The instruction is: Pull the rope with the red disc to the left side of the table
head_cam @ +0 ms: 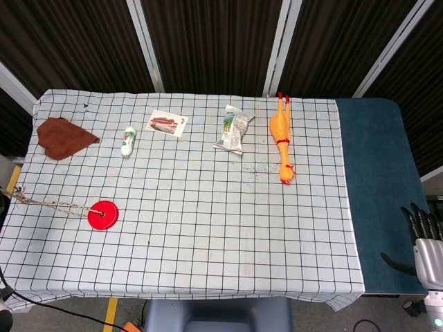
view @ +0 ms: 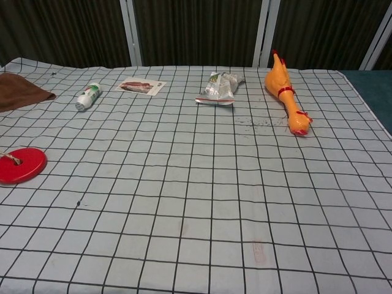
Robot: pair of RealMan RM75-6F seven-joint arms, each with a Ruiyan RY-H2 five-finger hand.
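Beside the checkered tablecloth [head_cam: 208, 228] before dark curtains [head_cam: 208, 41], the right hand [head_cam: 426, 238] hangs still in the air with fingers apart, empty.

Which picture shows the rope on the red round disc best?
The head view. There the whole braided tan rope shows, running from the flat red plastic disc to the left edge of the checked tablecloth. The chest view shows the disc at its left border, with only a short stub of rope.
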